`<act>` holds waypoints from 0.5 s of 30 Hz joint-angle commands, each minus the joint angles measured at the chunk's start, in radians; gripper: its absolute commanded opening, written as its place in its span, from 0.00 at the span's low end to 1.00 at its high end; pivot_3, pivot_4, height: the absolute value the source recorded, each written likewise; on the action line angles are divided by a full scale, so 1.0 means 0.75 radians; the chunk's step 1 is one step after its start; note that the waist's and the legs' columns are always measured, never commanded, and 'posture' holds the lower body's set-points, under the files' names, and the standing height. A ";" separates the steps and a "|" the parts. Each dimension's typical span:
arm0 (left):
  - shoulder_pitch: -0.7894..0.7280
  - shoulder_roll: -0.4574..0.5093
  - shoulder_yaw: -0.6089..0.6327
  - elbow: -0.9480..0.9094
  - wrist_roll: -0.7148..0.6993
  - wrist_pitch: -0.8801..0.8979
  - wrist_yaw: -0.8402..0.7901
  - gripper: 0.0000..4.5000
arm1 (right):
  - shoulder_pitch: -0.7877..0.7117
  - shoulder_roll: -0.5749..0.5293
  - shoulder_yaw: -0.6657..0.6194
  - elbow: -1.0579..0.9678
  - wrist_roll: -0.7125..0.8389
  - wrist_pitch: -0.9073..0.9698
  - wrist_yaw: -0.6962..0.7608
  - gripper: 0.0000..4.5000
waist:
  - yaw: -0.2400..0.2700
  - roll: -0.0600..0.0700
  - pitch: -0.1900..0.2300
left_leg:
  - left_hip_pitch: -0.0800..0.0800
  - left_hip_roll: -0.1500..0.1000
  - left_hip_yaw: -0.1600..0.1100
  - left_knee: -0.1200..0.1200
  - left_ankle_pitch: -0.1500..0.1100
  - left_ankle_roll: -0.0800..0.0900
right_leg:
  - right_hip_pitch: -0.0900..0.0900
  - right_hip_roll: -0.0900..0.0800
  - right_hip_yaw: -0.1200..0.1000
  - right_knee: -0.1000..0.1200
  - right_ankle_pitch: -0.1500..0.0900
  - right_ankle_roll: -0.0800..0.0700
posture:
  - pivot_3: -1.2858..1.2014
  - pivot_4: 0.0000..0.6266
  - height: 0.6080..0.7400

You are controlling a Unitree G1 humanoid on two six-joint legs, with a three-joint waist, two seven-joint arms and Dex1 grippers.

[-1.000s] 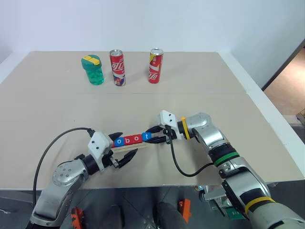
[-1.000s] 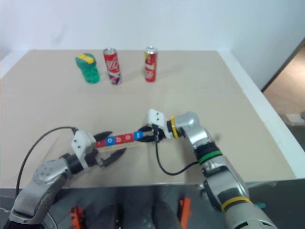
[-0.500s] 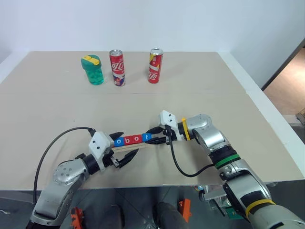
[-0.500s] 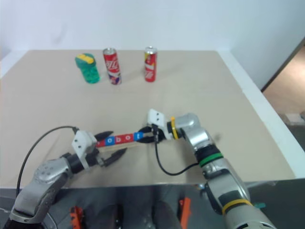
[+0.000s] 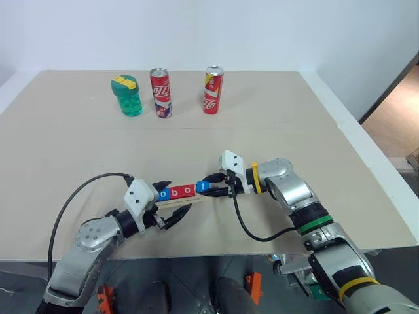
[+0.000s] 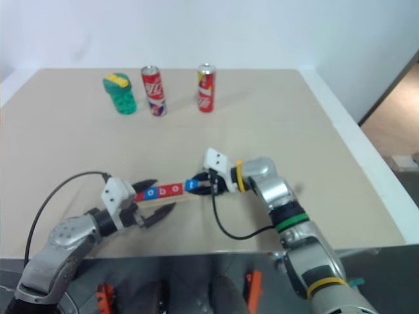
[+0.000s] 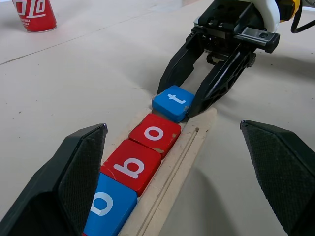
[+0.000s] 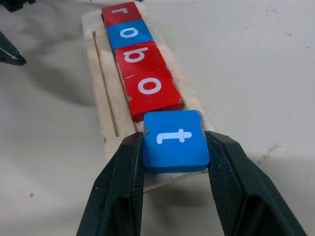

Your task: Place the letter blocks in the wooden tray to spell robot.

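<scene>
Beige board is covering the table, and everything else is sitting on it. Along its far side a green jar with a yellow-and-green lid is standing at the left, with a red soda can just beside it and a second red soda can a little farther right; all three are upright.

Near the front edge the right gripper is reaching in from the right, its two black fingers clamping the opposite sides of the blue "t" block. That block is sitting at the tray's near end, tilted slightly up off the wood, just short of the red "o" block.

Opposite it the left gripper is hovering at the tray's other end with its fingers spread wide, one on each side of the strip and holding nothing.

Between the two grippers the wooden tray is lying flat, a thin groove running along one edge. In it the red "r" block, the blue "o" block, the red "b" block and the red "o" block are lying in a row, edge to edge.
</scene>
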 commanded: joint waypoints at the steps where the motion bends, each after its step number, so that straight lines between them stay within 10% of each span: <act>1: -0.016 0.007 -0.007 -0.028 0.003 0.004 -0.001 1.00 | 0.013 -0.014 -0.030 -0.097 0.034 0.054 -0.001 0.39 | 0.000 0.000 0.000 | 0.000 0.000 0.000 0.000 0.000 0.000 | 0.000 0.000 0.000 0.000 0.000 0.000 | 0.52 0.24 1.00; 8: -0.016 0.008 -0.013 -0.033 0.010 0.006 -0.001 1.00 | 0.046 -0.021 -0.042 -0.179 0.057 0.142 -0.026 0.94 | 0.000 0.000 0.000 | 0.000 0.000 0.000 0.001 0.000 0.000 | 0.000 0.000 0.000 0.000 0.000 0.000 | 0.52 0.24 1.00; 15: -0.010 0.019 -0.009 -0.043 0.015 0.007 -0.006 1.00 | 0.046 -0.020 -0.132 -0.244 0.111 0.196 -0.115 0.98 | 0.000 0.000 0.000 | 0.000 0.000 0.000 0.001 0.000 0.000 | 0.000 0.000 0.000 0.000 0.000 0.001 | 0.52 0.24 1.00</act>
